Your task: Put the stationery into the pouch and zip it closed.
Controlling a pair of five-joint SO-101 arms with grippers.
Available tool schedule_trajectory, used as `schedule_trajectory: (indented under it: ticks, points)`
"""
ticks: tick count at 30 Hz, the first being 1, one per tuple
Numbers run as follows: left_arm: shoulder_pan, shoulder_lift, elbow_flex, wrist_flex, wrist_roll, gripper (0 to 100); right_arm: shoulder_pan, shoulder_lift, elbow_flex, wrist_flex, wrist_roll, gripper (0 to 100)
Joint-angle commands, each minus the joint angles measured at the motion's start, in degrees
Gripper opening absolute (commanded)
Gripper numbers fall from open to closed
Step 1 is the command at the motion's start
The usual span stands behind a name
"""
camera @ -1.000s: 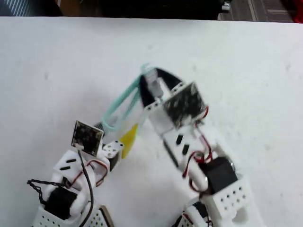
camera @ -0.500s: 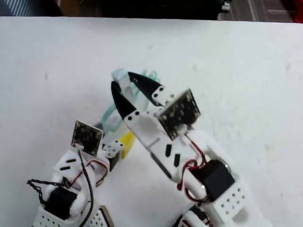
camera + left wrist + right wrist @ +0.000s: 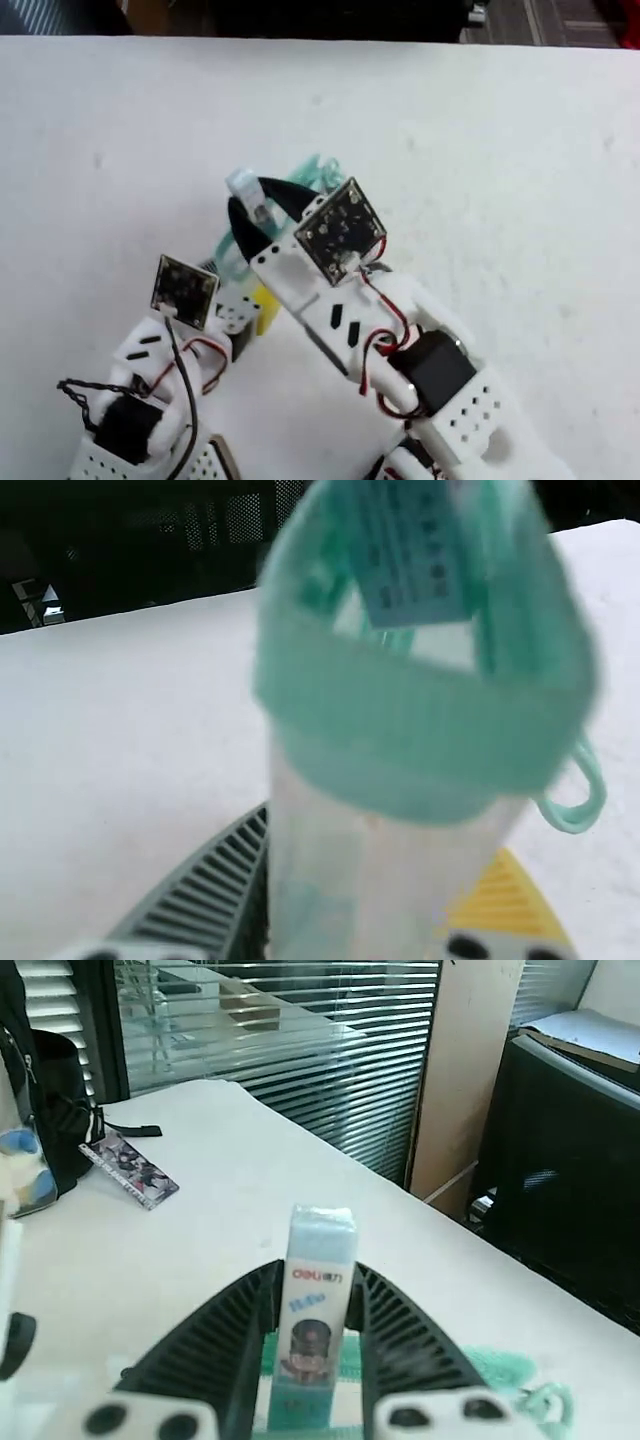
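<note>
Above pouch point(image 3: 420, 740) | right fingers point(image 3: 210, 1345) clamp upright eraser point(image 3: 320, 1300) | left fingers point(image 3: 205, 900) pinch pouch wall

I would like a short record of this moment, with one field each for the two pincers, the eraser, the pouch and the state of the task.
left pincer: shut on the pouch, holding it up off the table
right pincer: shut on the eraser, over the pouch
eraser: upright between the black fingers, not yet released
pouch: clear with a green rim, mouth open
task state: eraser not yet in the pouch, zip not closed
</note>
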Motion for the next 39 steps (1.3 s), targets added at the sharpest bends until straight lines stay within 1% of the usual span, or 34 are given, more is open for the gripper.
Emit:
schedule_trajectory:
  ticks: [1,6,10,11,13,16,17,18,25,32,37,39]
  points:
    - [0.57,-0.13,-0.18,-1.14,0.35,23,-1.01,1.71,-0.18,-2.86,-0.53,1.7]
    - [0.31,-0.13,-0.18,-1.14,0.35,23,-1.1,4.26,0.26,-2.07,-0.7,1.7]
    - [0.31,-0.13,-0.18,-1.14,0.35,23,-1.1,1.71,0.26,2.68,-0.35,2.2]
    - [0.31,-0.13,-0.18,-1.14,0.35,23,-1.01,0.92,0.26,3.65,-0.26,3.6]
    - [0.31,-0.13,-0.26,-1.14,0.35,23,-0.84,-0.75,0.18,6.02,-0.26,12.7]
    - [0.31,-0.13,-0.26,-1.14,0.35,23,-1.01,-2.42,-2.11,10.68,-0.35,32.4]
    - [0.31,-0.13,-0.26,-1.14,0.35,23,-1.01,-2.42,-3.87,12.79,-0.35,36.2]
    - [0.31,-0.13,-0.26,-1.14,0.35,23,-1.01,-2.07,-6.33,14.81,-0.35,37.4]
    - [0.31,-0.13,-0.09,-1.14,0.35,23,-0.84,5.14,-25.14,25.36,-0.7,29.3]
    - [0.31,-0.13,-0.09,-1.05,0.26,23,-0.75,17.54,-36.84,35.03,-0.7,28.8]
    - [0.31,-0.13,0.0,-0.97,0.26,23,-0.75,22.11,-45.45,43.82,-0.97,28.9]
    - [0.31,-0.13,0.0,-1.05,0.26,23,-0.66,23.08,-48.18,46.2,-3.87,29.0]
